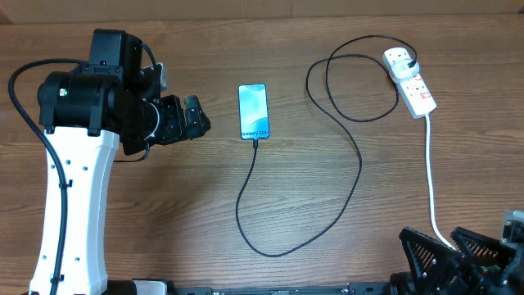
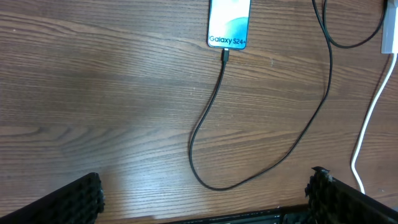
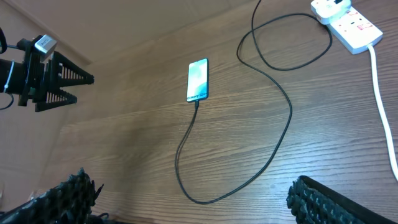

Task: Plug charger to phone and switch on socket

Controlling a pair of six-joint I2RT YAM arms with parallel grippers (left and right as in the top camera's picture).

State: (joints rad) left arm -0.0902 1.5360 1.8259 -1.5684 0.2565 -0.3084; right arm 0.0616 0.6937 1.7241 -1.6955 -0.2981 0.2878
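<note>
1. Slim rectangular smartphone with a black edge and a light blue-teal screen [image 1: 254,111] [image 2: 229,23] [image 3: 198,79]: lies flat, screen up, in the middle of the brown wood-grain surface [image 1: 164,213], toward the far side. "Galaxy S24+" is printed at its near end.
2. Long thin black charger cable [image 1: 359,176] [image 2: 211,118] [image 3: 290,118]: its small connector tip sits in the phone's near-end port. The cable runs toward the near edge, bends in a wide U, climbs to the right and makes a loose loop beside the strip. It ends in a white plug [image 1: 408,64] seated in the strip's middle outlet.
3. White elongated three-outlet power strip [image 1: 413,86] [image 3: 351,25]: far right, slightly angled. It has small red switches, too small to read their position. Its thick white cord [image 1: 431,176] [image 3: 380,106] runs straight to the near edge.
4. Left fingers [image 1: 195,115] [image 2: 84,199]: spread wide and empty, just left of the phone and not touching it.
5. Right fingers [image 1: 422,250] [image 3: 68,190]: spread wide and empty at the near right corner, with the white cord passing by them.
</note>
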